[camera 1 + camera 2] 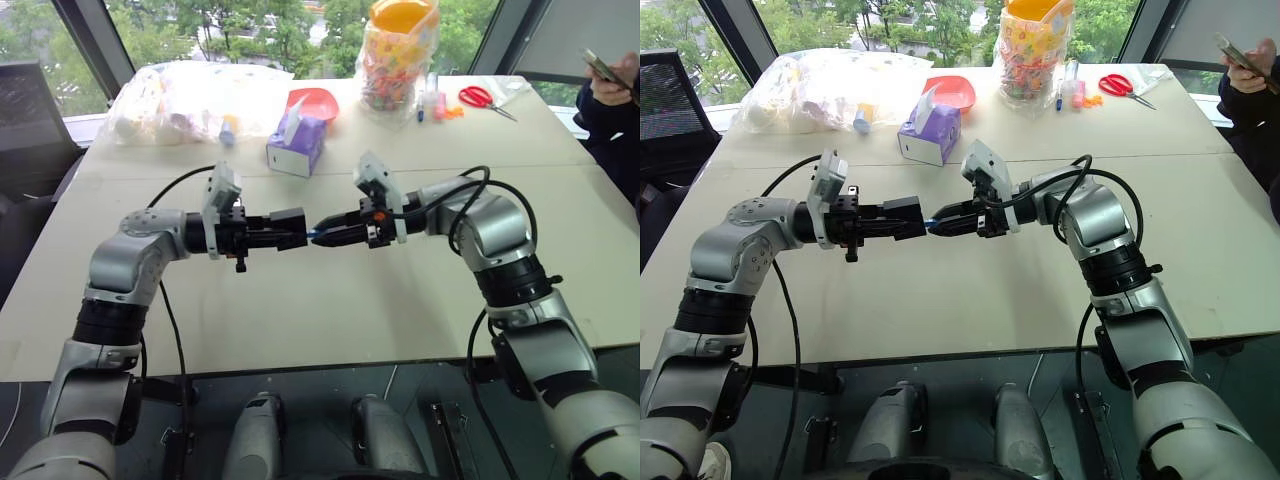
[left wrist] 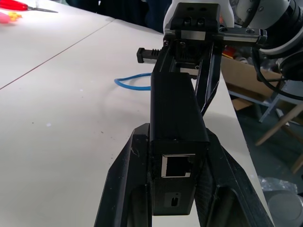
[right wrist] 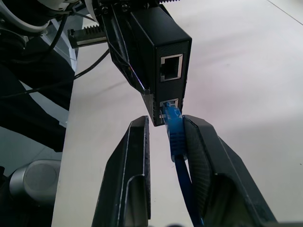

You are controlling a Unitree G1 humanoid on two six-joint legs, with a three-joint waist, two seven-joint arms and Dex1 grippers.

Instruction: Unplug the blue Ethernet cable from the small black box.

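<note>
Two arms meet in mid-air above the front part of the bench point(image 1: 330, 330), and between them the job is only half prepared. The left gripper point(image 1: 285, 229) has its fingers clenched on the small black box point(image 3: 161, 45), gripping it by its sides and pointing it toward the other arm. On its near end, as the left wrist sees it, one port stands empty; on the far end the right wrist view shows two ports, the upper one free and the lower one with the plug of the blue Ethernet cable point(image 3: 176, 142) seated in it.

So the unplugging itself is not yet done. The right gripper point(image 3: 166, 142) has its fingers on either side of the blue plug boot: one finger lies against it, while a gap shows on the other side, so I judge the grasp not fully made. What is left: pinch the plug, press its latch if needed, and draw the two arms apart.

By the right gripper, a loop of the cable hangs in the air. Beyond that stand a purple tissue box point(image 1: 296, 146), a red bowl point(image 1: 318, 101), bags and red scissors point(image 1: 482, 98).
</note>
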